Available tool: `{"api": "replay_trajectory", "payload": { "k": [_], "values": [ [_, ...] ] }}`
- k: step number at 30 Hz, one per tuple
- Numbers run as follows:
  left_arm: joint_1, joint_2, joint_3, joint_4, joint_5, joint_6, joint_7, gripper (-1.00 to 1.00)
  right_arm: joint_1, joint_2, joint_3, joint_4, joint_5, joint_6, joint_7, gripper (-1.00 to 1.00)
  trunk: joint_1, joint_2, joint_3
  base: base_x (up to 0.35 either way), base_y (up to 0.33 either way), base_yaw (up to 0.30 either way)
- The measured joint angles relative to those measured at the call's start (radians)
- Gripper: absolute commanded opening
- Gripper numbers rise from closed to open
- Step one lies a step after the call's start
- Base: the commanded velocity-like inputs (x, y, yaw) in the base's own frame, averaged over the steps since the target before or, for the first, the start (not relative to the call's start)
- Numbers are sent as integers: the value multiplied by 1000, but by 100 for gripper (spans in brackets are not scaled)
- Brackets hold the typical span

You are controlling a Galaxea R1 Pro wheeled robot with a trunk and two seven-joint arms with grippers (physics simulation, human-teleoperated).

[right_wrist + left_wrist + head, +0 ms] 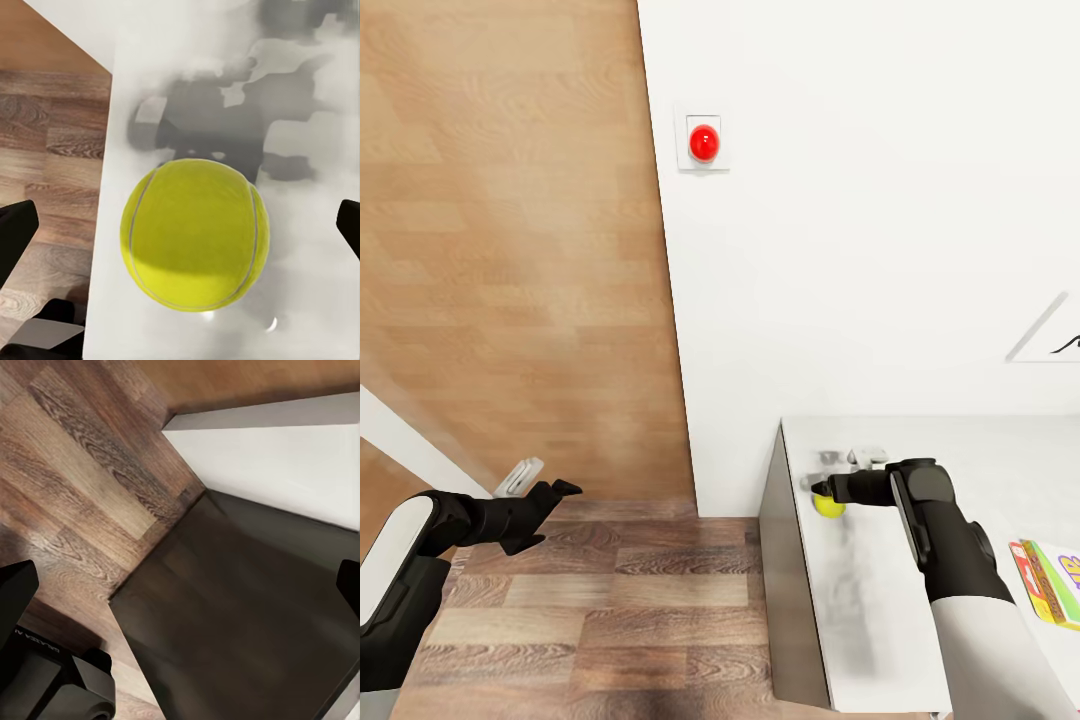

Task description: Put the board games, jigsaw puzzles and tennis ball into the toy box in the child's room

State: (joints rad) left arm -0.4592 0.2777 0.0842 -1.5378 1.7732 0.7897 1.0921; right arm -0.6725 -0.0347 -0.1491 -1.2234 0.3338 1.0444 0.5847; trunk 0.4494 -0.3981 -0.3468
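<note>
Tennis ball (pixel 193 232) sits near table (pixel 880 620) corner, centred between right gripper (pixel 823 489) fingers, spread wide, gripping nothing. Left gripper (pixel 555 510) open, empty, over floor, well apart.

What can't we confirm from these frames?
- Right gripper contact: head view, the arm covers the top of the tennis ball; right wrist view, jaws stand wide at the edges, touch unclear.
- Board game: head view, cut off by the right edge.
- Wall picture: head view, cut off.
- Table far end: out of frame.
</note>
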Motion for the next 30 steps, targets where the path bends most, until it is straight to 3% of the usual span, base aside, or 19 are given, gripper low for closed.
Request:
{"api": "replay_trajectory", "payload": {
  "k": [30],
  "values": [
    [0, 0, 1, 0, 0, 0, 0, 100, -13, 2, 2, 93, -2, 0, -34, 100, 0, 0, 0, 0, 0, 0]
  ]
}}
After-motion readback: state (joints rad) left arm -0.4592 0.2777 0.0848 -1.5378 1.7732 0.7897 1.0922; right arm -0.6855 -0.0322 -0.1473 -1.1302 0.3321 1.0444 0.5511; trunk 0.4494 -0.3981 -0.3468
